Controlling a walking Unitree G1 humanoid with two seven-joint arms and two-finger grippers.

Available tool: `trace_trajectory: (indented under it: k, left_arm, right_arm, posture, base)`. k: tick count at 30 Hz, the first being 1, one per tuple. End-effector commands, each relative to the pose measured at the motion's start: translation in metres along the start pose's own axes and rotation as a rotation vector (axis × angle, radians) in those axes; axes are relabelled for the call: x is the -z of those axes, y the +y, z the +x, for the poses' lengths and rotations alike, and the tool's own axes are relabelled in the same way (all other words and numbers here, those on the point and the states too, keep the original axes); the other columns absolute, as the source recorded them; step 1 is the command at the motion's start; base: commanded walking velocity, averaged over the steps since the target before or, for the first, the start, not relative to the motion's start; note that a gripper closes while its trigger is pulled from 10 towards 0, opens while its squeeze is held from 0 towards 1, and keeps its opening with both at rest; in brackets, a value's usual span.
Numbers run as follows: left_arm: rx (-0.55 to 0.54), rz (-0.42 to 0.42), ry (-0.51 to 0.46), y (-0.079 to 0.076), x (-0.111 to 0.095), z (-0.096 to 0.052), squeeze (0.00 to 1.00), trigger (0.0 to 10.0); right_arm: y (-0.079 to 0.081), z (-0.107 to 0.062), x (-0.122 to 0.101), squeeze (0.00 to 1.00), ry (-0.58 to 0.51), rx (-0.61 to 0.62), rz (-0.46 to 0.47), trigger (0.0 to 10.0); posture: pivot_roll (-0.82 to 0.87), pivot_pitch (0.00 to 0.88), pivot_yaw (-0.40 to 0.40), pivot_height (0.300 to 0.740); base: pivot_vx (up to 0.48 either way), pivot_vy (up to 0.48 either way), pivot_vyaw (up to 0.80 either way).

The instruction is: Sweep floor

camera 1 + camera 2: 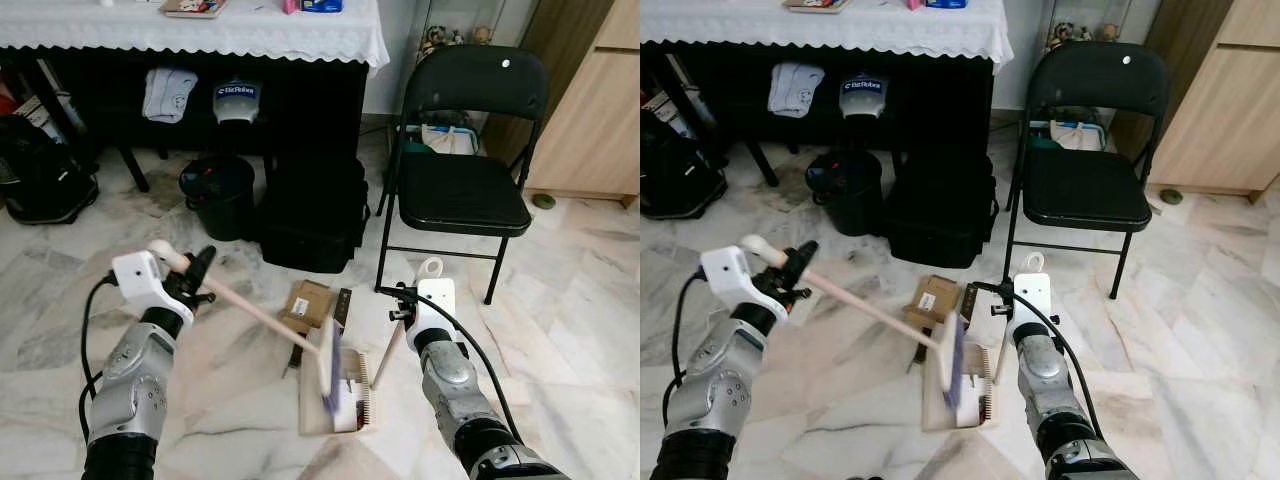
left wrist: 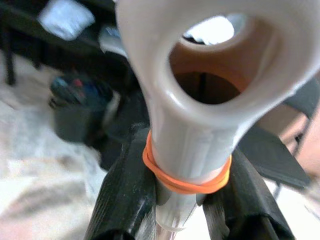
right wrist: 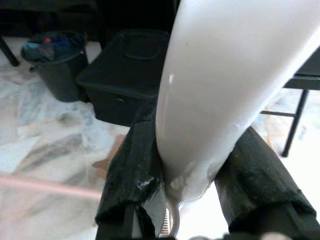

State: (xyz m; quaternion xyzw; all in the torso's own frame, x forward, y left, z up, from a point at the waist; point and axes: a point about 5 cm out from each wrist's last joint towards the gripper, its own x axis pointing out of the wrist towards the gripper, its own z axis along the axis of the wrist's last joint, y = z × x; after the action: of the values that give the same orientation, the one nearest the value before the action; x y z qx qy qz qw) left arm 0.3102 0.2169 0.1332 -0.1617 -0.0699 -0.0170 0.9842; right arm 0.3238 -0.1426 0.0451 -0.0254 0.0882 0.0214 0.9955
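Note:
My left gripper [image 1: 196,279] is shut on the top of a pale broom handle [image 1: 255,309]; the left wrist view shows both black fingers [image 2: 121,199] clamped on it under an orange rubber band. The handle slopes down to the right to the purple-bristled broom head [image 1: 328,372], which rests on a cream dustpan [image 1: 347,408] on the marble floor. My right gripper [image 1: 403,301] is shut on the dustpan's white upright handle [image 3: 210,90]. A small cardboard box [image 1: 308,303] and a dark strip [image 1: 342,306] lie on the floor just beyond the dustpan.
A black folding chair [image 1: 465,190] stands ahead to the right. A black case [image 1: 310,215] and a black bin [image 1: 220,196] sit in front of a table with a white lace cloth [image 1: 200,38]. A black bag [image 1: 40,172] is far left, a wooden cabinet [image 1: 598,100] far right.

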Motion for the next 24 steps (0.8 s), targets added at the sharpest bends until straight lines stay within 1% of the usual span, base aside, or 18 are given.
trace_trajectory:
  k: [1,2,3,4,5,9,12,13,16,18,24]
  left_arm:
    - [-0.059,0.059,-0.141,0.001,-0.025,0.005,0.0,10.0]
    - [-0.097,0.086,-0.162,0.004,-0.028,0.005,0.0,10.0]
    - [-0.097,0.086,-0.162,0.004,-0.028,0.005,0.0,10.0]
    - [-0.136,0.109,-0.179,0.007,-0.029,0.004,0.0,10.0]
    - [-0.145,0.136,-0.176,0.008,-0.027,0.004,0.0,10.0]
    - [-0.121,0.207,-0.141,0.004,-0.016,0.002,0.0,10.0]
    - [-0.112,0.195,-0.14,0.0,-0.012,0.001,0.0,10.0]
    - [-0.103,0.2,-0.133,-0.004,-0.006,0.0,0.0,10.0]
    - [-0.094,0.218,-0.121,-0.007,0.0,-0.002,0.0,10.0]
    - [-0.072,0.253,-0.097,-0.012,0.012,-0.005,0.0,10.0]
    - [-0.055,0.275,-0.084,-0.018,0.022,-0.011,0.0,10.0]
  right_arm:
    - [0.0,0.003,-0.013,0.0,-0.077,-0.003,0.022,10.0]
    - [0.0,0.003,-0.015,0.0,-0.086,-0.005,0.028,10.0]
    - [0.0,0.003,-0.015,0.0,-0.086,-0.005,0.028,10.0]
    - [0.001,0.003,-0.016,0.0,-0.093,-0.007,0.034,10.0]
    - [0.001,0.003,-0.017,0.0,-0.099,-0.009,0.039,10.0]
    - [0.003,0.004,-0.02,0.0,-0.125,-0.018,0.052,10.0]
    - [0.003,0.003,-0.022,0.0,-0.142,-0.02,0.058,10.0]
    - [0.003,0.003,-0.027,0.0,-0.175,-0.019,0.075,10.0]
    - [0.003,0.003,-0.031,0.0,-0.204,-0.017,0.091,10.0]
    - [0.003,0.002,-0.035,0.0,-0.23,-0.019,0.096,10.0]
    - [0.002,0.0,-0.038,0.0,-0.254,-0.017,0.102,10.0]
  posture:
    - [0.06,0.084,-0.009,0.74]
    - [0.06,0.084,-0.009,0.74]
    - [0.06,0.084,-0.009,0.74]
    - [0.05,0.075,-0.01,0.74]
    - [0.05,0.07,-0.01,0.74]
    - [0.04,0.062,-0.009,0.74]
    - [0.04,0.054,-0.01,0.74]
    - [0.04,0.039,-0.013,0.74]
    - [0.03,0.033,-0.014,0.74]
    - [0.03,0.015,-0.015,0.74]
    - [0.02,0.0,-0.019,0.74]
  base:
    - [0.0,0.0,0.0]
    - [0.0,0.0,0.0]
    - [0.0,0.0,0.0]
    - [0.0,0.0,0.0]
    - [0.0,0.0,0.0]
    - [0.0,0.0,0.0]
    - [0.0,0.0,0.0]
    - [0.0,0.0,0.0]
    - [0.0,0.0,0.0]
    - [0.0,0.0,0.0]
    - [0.0,0.0,0.0]
